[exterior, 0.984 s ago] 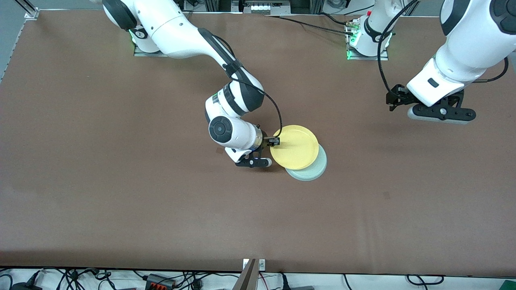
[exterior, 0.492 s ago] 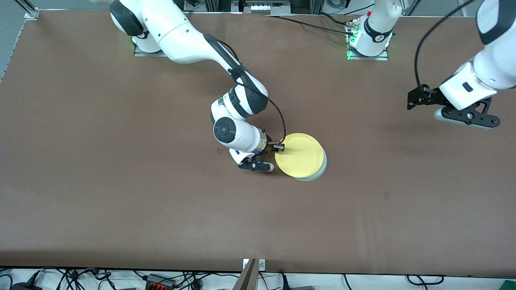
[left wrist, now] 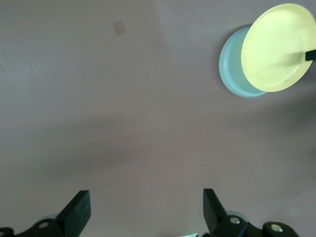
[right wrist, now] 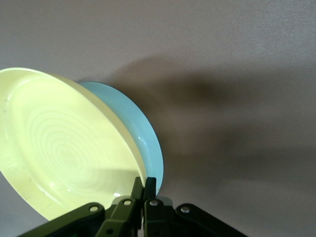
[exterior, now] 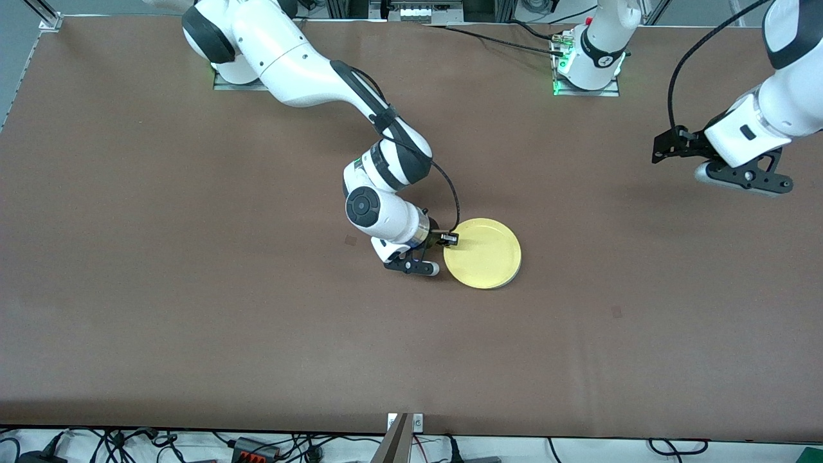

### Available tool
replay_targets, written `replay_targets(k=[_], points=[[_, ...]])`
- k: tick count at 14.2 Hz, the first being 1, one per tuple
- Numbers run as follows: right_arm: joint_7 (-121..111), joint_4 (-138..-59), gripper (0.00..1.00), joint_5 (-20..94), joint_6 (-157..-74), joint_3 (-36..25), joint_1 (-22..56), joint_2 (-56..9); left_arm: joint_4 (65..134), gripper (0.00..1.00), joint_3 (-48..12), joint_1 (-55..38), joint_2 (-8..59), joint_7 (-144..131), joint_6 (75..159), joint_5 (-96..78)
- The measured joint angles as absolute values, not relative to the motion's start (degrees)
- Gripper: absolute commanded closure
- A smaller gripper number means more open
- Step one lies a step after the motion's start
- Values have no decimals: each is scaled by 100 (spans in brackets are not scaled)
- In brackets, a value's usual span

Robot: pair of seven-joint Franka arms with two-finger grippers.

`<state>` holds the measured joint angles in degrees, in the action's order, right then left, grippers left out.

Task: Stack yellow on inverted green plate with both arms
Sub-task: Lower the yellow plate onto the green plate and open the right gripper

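One pale yellow [exterior: 483,254] plate, rim up.

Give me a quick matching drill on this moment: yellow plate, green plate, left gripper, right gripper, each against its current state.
Things:
1. yellow plate
2. green plate
3. left gripper
4. right gripper

States:
A. open, holding nothing, over bare table
B. lies under the other plate
C. shut on a plate's rim
D. on top, rim pinched

Pairs: 1-D, 2-B, 3-A, 4-C
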<state>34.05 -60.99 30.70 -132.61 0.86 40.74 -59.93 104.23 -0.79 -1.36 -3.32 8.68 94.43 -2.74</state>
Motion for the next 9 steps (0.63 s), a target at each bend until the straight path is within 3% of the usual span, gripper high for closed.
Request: replay_targets(k=[6,7,8,9], points=[[3494,-6090,100,3074,-13610,224,4079,-6129,9925,0,-81,-135,-359,1001,9110,-271],[3497,-6089,79,3074,-13612,224,4079,-6133,9870,0,-81,-135,-321,1069,9069,-271],[3498,-6088,1,3074,-13614,224,4079,-6133,9856,0,-80,-134,-278,1091,9060,-271],[3505,-6082,0,3074,-13615,224,4079,-6133,9857,0,-80,-134,-235,1106,9068,-261]])
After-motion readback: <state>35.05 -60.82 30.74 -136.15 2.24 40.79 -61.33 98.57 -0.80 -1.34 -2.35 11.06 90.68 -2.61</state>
